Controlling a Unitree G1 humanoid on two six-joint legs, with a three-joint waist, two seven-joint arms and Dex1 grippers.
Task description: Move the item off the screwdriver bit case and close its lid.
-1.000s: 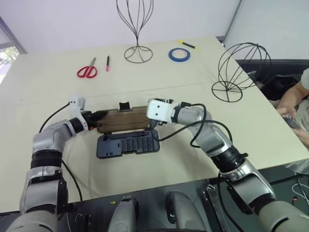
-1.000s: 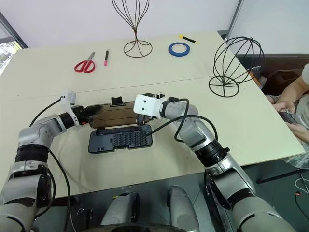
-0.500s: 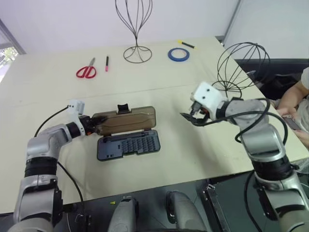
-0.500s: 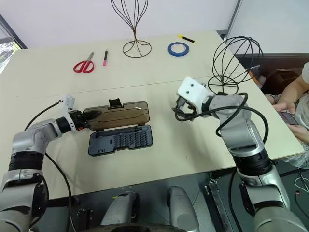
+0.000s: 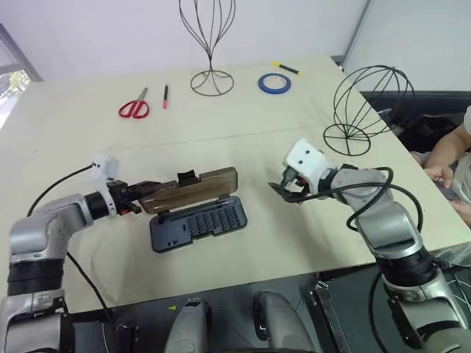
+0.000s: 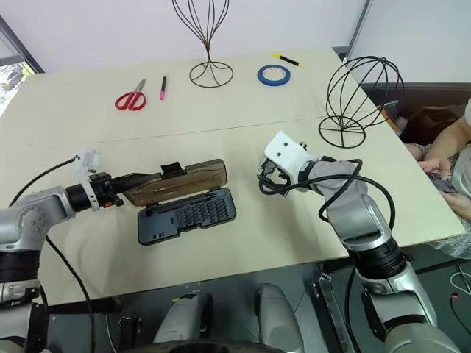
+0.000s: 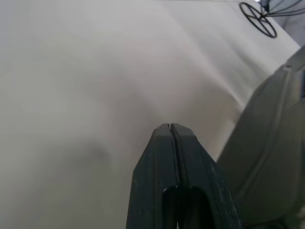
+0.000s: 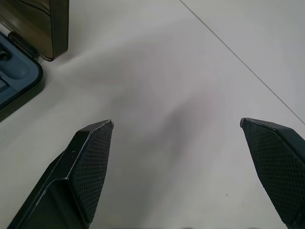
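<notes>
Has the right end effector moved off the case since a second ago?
Yes. The right end effector was at the lid's right end; now it hangs open over bare table, well right of the case, nearer the wire globe.

No text, label, brand or number can be read on anything here.

Bright even light, soft shadows on table (image 5: 294, 243); left wrist view blurred, no glare.
</notes>
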